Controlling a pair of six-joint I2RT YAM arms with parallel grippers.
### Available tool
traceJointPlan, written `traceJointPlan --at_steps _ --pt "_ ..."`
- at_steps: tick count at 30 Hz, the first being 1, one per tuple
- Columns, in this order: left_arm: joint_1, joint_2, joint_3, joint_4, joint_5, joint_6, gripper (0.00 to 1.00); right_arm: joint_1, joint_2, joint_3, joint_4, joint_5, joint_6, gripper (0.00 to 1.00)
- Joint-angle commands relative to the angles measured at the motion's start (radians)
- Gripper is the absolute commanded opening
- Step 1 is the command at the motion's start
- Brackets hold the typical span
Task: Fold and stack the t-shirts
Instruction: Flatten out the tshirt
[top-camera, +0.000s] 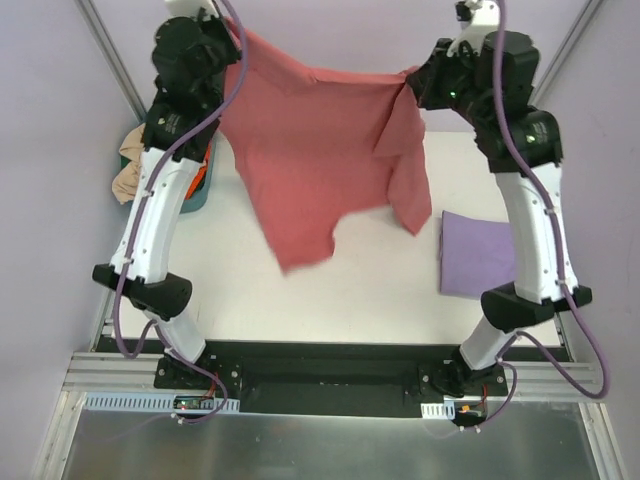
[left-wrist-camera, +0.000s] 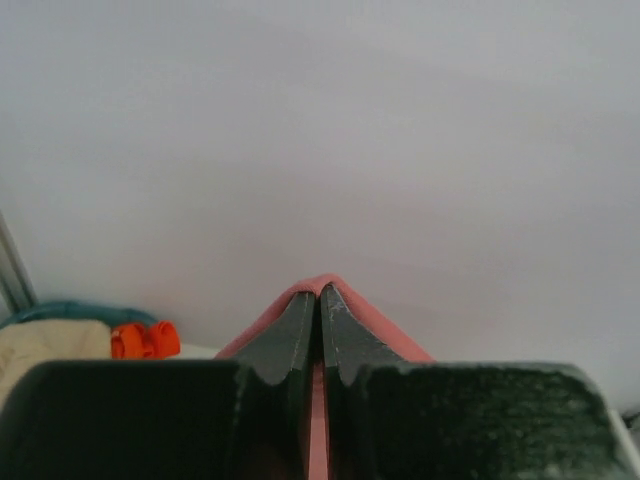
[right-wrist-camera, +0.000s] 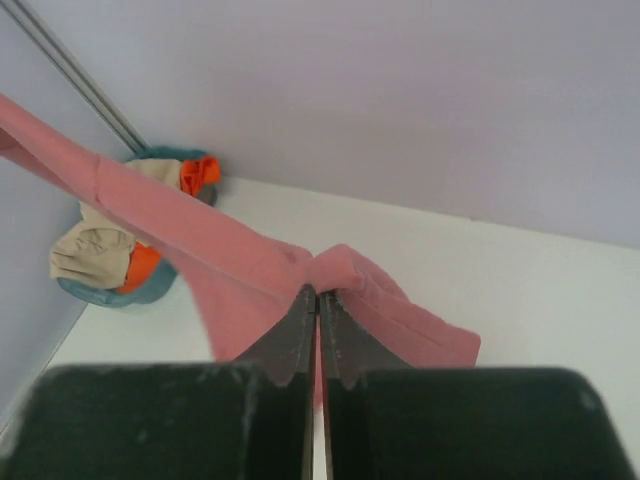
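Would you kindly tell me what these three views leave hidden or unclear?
- Top view: the red t-shirt, hanging spread, hides the table under it.
- Top view: the right arm covers the right edge of the purple t-shirt.
- Top view: the left arm covers most of the teal basket.
- Left wrist view: beyond the left gripper, only a sliver of shirt shows.
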Motion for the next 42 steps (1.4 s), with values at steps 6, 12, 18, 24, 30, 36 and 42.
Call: traceJointPlan --at_steps 6,12,18,24,30,36,42 --pt "-0.003 -0.455 -0.405 0.124 0.055 0.018 0.00 0.064 -0.352 -0.359 0.041 -0.050 -0.061 0.01" --pt "-0.003 -0.848 -1.183 0.113 -0.142 -0.263 0.00 0.372 -0.432 -0.773 -0.065 0.192 -0.020 0.01" --pt "-0.003 -1.136 -1.642 -0.150 -0.236 -0.683 0.14 0.567 -0.328 -1.024 -0.080 0.230 0.180 0.27" --pt "-0.003 -1.180 -1.654 -0.201 -0.247 -0.683 0.99 0.569 -0.237 -1.072 -0.034 0.180 0.221 0.76" --pt "-0.003 -1.085 -1.603 -0.199 -0.146 -0.680 0.99 0.544 -0.295 -1.099 -0.033 0.280 0.265 0.96" --pt "-0.003 -0.922 -1.557 -0.169 -0.049 -0.645 0.99 0.420 -0.442 -1.281 0.016 0.268 0.368 0.96" --pt "0.014 -0.682 -1.505 -0.001 0.132 -0.547 0.99 0.326 -0.490 -1.475 0.148 0.142 0.378 0.96"
